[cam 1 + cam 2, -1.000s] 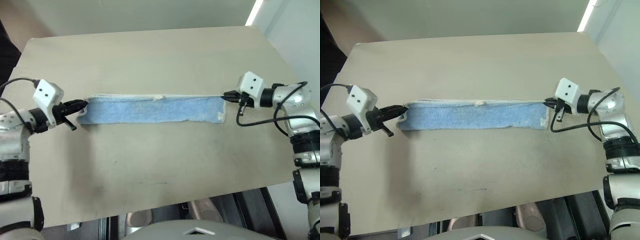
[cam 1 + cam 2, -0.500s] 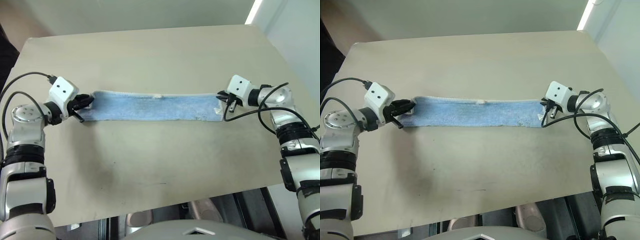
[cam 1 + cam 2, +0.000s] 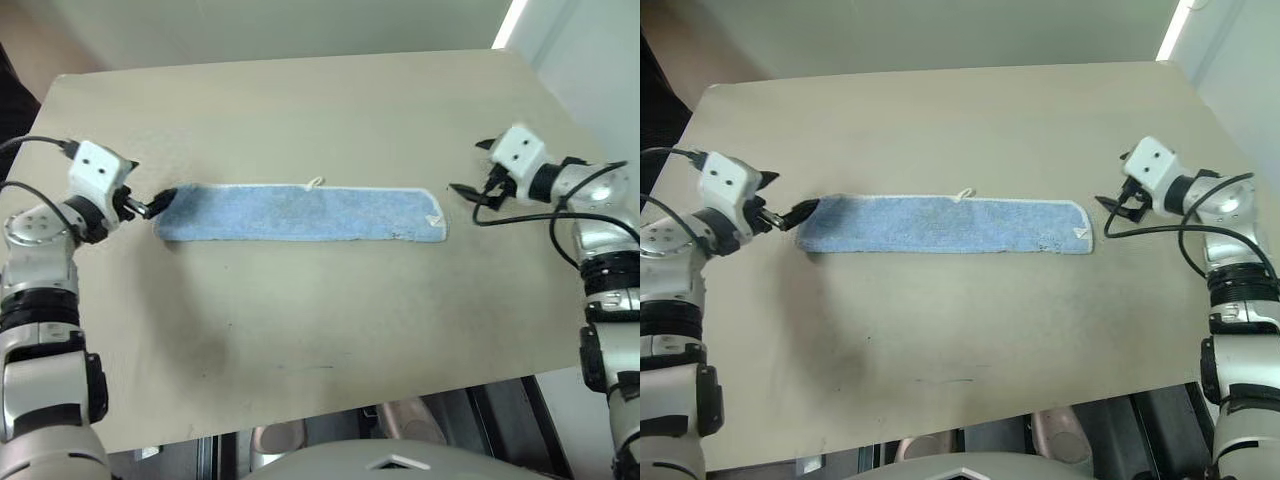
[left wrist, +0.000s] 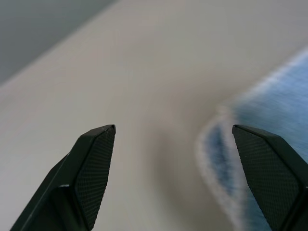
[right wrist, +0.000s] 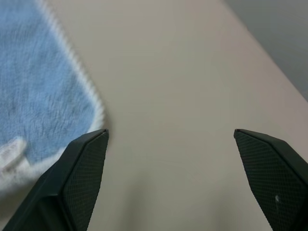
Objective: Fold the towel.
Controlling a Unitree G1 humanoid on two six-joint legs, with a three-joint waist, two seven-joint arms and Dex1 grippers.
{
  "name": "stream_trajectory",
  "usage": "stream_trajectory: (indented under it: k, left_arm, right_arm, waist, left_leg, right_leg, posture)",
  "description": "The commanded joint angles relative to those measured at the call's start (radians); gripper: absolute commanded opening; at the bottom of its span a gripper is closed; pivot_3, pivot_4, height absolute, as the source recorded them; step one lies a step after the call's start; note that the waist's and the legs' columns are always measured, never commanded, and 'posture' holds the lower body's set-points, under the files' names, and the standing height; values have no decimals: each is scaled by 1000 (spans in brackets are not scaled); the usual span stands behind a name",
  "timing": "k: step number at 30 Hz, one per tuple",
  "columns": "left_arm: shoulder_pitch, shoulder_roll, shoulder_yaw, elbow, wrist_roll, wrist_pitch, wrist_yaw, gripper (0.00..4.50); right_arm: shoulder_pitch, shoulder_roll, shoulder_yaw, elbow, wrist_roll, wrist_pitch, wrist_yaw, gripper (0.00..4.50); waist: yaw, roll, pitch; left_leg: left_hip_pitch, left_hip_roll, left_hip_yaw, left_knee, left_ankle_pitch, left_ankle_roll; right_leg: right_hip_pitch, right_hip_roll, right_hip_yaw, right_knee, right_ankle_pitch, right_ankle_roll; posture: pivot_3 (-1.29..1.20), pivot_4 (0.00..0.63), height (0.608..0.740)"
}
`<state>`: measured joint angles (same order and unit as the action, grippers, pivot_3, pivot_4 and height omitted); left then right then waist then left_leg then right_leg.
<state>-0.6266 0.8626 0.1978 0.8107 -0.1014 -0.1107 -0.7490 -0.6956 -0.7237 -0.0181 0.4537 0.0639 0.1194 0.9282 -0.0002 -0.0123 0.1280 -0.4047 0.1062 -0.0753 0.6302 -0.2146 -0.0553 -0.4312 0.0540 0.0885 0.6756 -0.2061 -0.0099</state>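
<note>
Jaws of both grippers stand spread wide and grasp nothing. The left gripper sits just off the towel's left end, its black fingers apart with bare table between them. The right gripper sits near the towel's right end, clear of the cloth. The towel lies flat on the table as a long, narrow light blue strip with white edging, running left to right between the two grippers. A small white loop projects from its far edge.
</note>
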Motion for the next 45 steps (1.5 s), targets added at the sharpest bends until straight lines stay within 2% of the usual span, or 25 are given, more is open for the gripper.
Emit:
stream_trajectory:
  k: [1, 4, 7, 12, 14, 25, 32, 36, 40, 43, 45]
  left_arm:
    - [7, 23, 70, -52, -25, -18, 80, 4230]
    - [79, 3, 98, -199, -104, 29, 0, 4230]
    - [139, -16, 95, -326, -168, 79, -71, 4230]
    - [201, -35, 57, -495, -225, 142, -176, 4230]
    - [210, -39, 36, -530, -226, 157, -200, 4230]
    - [212, -65, -46, -627, -242, 195, -289, 4230]
    - [235, -77, -54, -689, -277, 267, -324, 4230]
    - [259, -76, -58, -725, -285, 297, -334, 4230]
    - [265, -81, -61, -741, -282, 309, -338, 4230]
    - [266, -82, -61, -750, -280, 312, -337, 4230]
    - [265, -81, -57, -752, -280, 314, -337, 4230]
  right_arm:
    - [101, -19, -133, -276, 226, 389, 19, 4464]
    - [216, 36, -286, -488, 499, 836, -61, 4464]
    - [239, 127, -417, -545, 631, 1116, -192, 4464]
    - [253, 280, -582, -607, 700, 1417, -366, 4464]
    - [254, 326, -623, -620, 708, 1480, -429, 4464]
    - [260, 515, -740, -573, 919, 1495, -834, 4464]
    - [110, 655, -859, -491, 889, 1494, -1025, 4464]
    - [47, 690, -882, -429, 850, 1446, -1081, 4464]
    - [9, 700, -885, -354, 802, 1357, -1137, 4464]
    - [7, 693, -894, -336, 793, 1328, -1168, 3910]
    - [18, 686, -903, -348, 799, 1324, -1184, 3246]
  waist:
    - [1, 0, 0]
    - [0, 0, 0]
    - [-2, -1, 0]
    - [-2, -1, 0]
    - [-2, -1, 0]
    - [-3, -1, 0]
    - [-11, -1, 0]
    - [-8, 0, 0]
    - [-6, -1, 0]
    - [-6, -1, 0]
    - [-5, -1, 0]
  left_leg:
    - [0, -2, 1, 0, 0, 0]
    - [0, -6, 3, 1, 1, -1]
    - [0, -7, 6, 3, 2, -2]
    - [1, -7, 4, 5, 1, -2]
    - [1, -7, 2, 5, 1, -1]
    - [2, -7, -2, 3, 1, 0]
    - [4, -6, -2, 2, 1, 0]
    - [2, -5, -6, 0, 1, 1]
    - [1, -5, -13, -1, -2, 4]
    - [1, -5, -15, -1, -2, 4]
    - [1, -5, -15, 0, -1, 5]
  right_leg:
    - [1, 0, 0, 0, -1, 0]
    - [2, 1, 0, -1, -4, 3]
    - [5, 8, 2, -1, -10, 1]
    - [6, 11, 2, 0, -9, 1]
    - [5, 11, 2, 1, -9, -1]
    - [4, 13, 1, 2, -6, -6]
    - [3, 13, 1, 2, -5, -5]
    - [-1, 12, 1, 2, -4, -11]
    - [-1, 12, 0, 2, -4, -8]
    - [-1, 12, 0, 2, -3, -10]
    - [-1, 12, 0, 2, -4, -12]
  posture:
    - [0, 150, 740]
    - [0, 150, 740]
    - [0, 150, 740]
    - [0, 150, 740]
    - [0, 150, 740]
    - [0, 150, 740]
    - [0, 150, 740]
    - [0, 150, 740]
    - [0, 150, 740]
    - [0, 150, 740]
    - [0, 150, 740]
